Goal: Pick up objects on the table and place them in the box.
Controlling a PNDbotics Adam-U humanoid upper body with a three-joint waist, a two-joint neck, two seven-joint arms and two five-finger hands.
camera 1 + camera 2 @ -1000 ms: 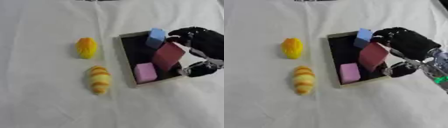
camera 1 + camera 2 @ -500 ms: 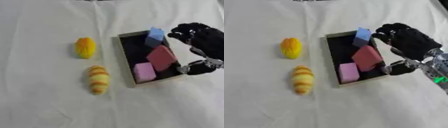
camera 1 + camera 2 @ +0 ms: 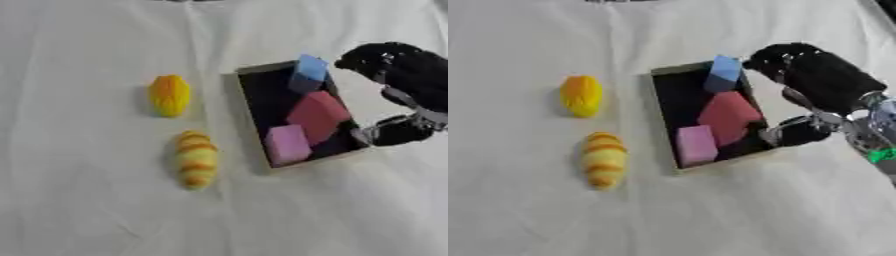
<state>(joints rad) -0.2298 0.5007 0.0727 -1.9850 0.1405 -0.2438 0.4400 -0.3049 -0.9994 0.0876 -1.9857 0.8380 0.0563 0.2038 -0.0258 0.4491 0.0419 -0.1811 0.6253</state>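
While the right robot hand (image 3: 815, 85) hovers empty, fingers loosely spread, just right of the box (image 3: 254, 120), a red block (image 3: 315, 114) lies inside it.

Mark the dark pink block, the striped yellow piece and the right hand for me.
dark pink block (image 3: 315, 114): left eye view, middle of its top face.
striped yellow piece (image 3: 197, 159): left eye view, its middle band.
right hand (image 3: 820, 80): right eye view, back of the hand.
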